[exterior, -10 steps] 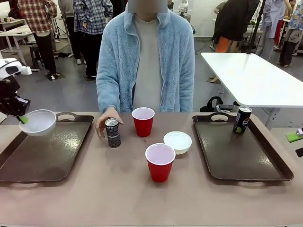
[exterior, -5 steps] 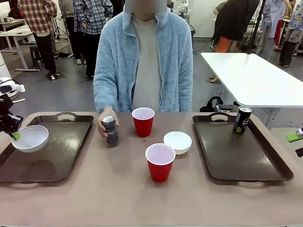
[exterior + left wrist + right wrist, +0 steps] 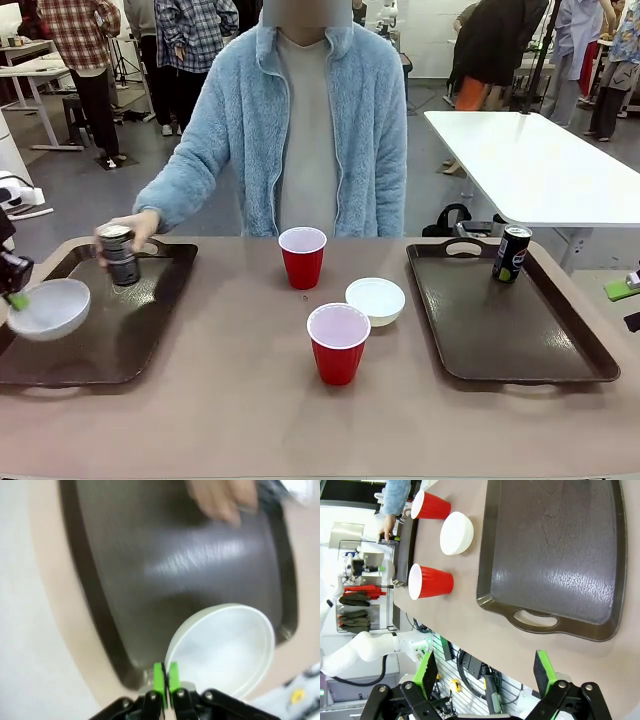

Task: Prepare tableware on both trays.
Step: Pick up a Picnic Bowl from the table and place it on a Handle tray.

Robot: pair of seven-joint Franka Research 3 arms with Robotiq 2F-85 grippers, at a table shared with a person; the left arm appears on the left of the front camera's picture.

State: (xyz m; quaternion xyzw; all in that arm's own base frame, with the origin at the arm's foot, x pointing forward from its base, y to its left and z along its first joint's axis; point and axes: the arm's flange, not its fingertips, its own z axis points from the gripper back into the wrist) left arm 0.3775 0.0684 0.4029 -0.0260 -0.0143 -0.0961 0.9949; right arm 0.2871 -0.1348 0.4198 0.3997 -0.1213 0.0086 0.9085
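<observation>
left tool (image 3: 166, 672): green pads clamped together on the rim of a white bowl (image 3: 225, 645), thin wall pinched between them. in the front view the left tool (image 3: 14, 288) sits at the far left edge of the frame, mid height. the white bowl hangs tilted from it over the left end of the left tray (image 3: 120, 345). cannot tell whether the bowl's base touches the tray floor.

next out on that tray: the person's hand (image 3: 135, 228) is wrapped around a dark can (image 3: 120, 258), upright, at the tray's upper edge just beside the cut-out handle. cannot tell whether the can is set down. in the left wrist view the hand is a blur at the top of the frame.

right tool (image 3: 485, 667): fingers spread wide apart, nothing between them. it looks down past the handle end of the right tray (image 3: 555, 545). in the front view a green pad of it shows at the right edge.

right tray: a second can (image 3: 513, 254) stands upright in its upper right corner.

bare worktop (image 3: 250, 400) between the trays, centre of frame:
- far red cup (image 3: 302, 257), upright
- second white bowl (image 3: 375, 300), lower right of it
- near red cup (image 3: 338, 343), upright, just beside that bowl
</observation>
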